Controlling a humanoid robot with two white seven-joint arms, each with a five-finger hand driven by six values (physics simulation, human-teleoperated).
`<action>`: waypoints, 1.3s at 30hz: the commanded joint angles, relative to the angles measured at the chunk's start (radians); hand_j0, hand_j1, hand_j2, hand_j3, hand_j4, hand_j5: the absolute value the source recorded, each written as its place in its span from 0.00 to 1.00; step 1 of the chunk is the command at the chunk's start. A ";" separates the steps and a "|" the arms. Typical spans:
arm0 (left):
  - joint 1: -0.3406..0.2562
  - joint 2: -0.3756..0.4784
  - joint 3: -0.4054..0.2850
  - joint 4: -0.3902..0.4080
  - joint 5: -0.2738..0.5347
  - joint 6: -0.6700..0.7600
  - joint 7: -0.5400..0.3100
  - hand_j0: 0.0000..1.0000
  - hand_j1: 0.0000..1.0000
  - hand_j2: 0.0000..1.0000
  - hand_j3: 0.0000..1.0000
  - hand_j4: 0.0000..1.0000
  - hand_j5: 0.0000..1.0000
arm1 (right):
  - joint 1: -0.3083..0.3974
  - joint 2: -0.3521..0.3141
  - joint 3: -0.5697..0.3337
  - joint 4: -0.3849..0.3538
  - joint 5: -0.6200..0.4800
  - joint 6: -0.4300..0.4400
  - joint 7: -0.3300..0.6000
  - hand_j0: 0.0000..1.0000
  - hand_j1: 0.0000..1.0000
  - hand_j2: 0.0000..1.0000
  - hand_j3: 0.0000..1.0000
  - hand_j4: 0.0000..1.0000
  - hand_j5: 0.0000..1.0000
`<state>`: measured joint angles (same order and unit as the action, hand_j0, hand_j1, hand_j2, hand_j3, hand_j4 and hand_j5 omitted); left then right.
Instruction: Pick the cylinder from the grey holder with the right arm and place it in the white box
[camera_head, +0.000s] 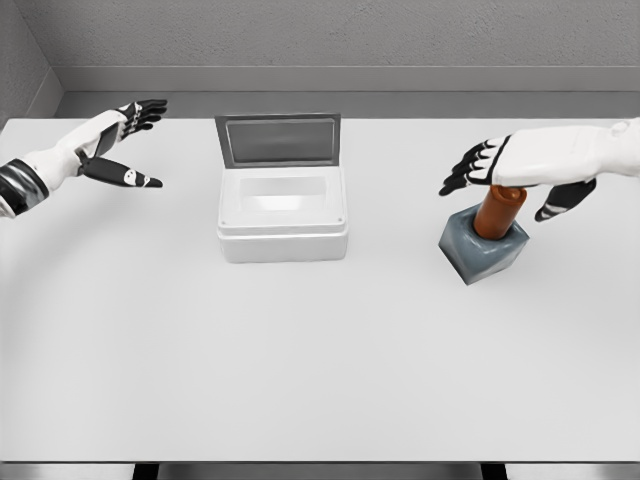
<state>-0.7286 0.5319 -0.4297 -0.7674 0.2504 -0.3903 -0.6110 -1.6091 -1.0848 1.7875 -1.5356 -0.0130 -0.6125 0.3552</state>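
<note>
White tabletop (300, 370) fills the view, bare in the foreground, with grey walls behind its far edge. Nearest, right of centre, a blue-grey block-shaped holder (482, 250) sits on the surface, and a reddish-brown cylinder (497, 213) stands in its socket. Its long axis runs close to vertical, leaning slightly to the right, the lower end sunk in the holder and the top pointing up toward the hand. Just above it hovers the right hand (515, 170), black fingers spread and thumb apart, holding nothing. To grasp well, I judge it should drop so fingers and thumb flank the shaft, close firmly, then lift along the axis to clear the socket. Farther left stands a white rectangular box (283, 238), its grey lid (278, 140) propped upright. At far left the left hand (115, 145) rests open and empty.
</note>
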 joint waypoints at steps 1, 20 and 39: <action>0.000 -0.001 0.000 0.002 0.007 0.001 0.000 1.00 1.00 1.00 1.00 1.00 1.00 | 0.000 0.006 -0.003 0.018 -0.005 0.002 -0.004 1.00 1.00 1.00 1.00 1.00 1.00; -0.008 0.003 -0.012 0.000 0.010 0.005 0.000 1.00 1.00 1.00 1.00 1.00 1.00 | 0.035 0.042 -0.003 0.074 -0.004 0.002 -0.004 0.97 0.97 0.97 0.97 0.97 0.97; -0.009 0.003 -0.011 0.000 0.010 0.007 0.000 1.00 1.00 1.00 1.00 1.00 1.00 | 0.060 0.059 -0.002 0.104 -0.001 0.002 0.022 0.40 0.40 0.40 0.40 0.40 0.40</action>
<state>-0.7378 0.5351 -0.4417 -0.7660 0.2545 -0.3840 -0.6111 -1.5478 -1.0261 1.7903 -1.4348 -0.0085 -0.6123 0.3733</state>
